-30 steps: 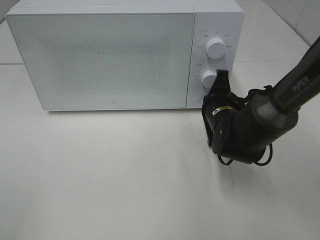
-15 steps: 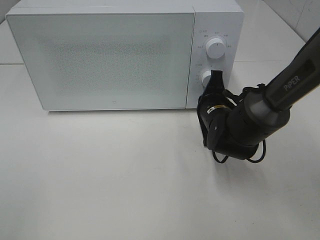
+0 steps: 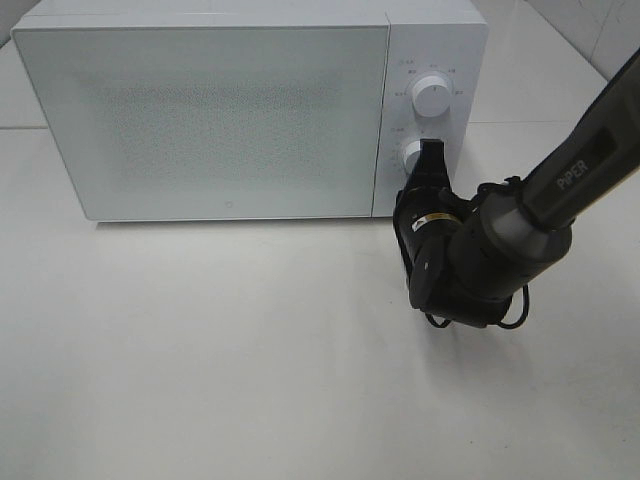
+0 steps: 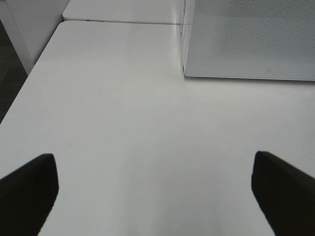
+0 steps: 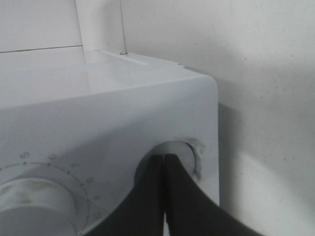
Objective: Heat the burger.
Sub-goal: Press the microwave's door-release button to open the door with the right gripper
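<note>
The white microwave (image 3: 250, 110) looks smooth and glossy, the table (image 3: 200, 380) matt.

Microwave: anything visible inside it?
No. The microwave door is shut and its dotted panel shows nothing behind it, so the contents are hidden; no burger is in view. The shut right gripper is at the control panel.

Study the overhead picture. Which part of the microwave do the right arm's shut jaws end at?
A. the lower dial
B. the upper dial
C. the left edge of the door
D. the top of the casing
A: the right arm's jaws, pressed shut, end at the lower dial of the microwave, while the upper dial above it stands clear of them.
</note>
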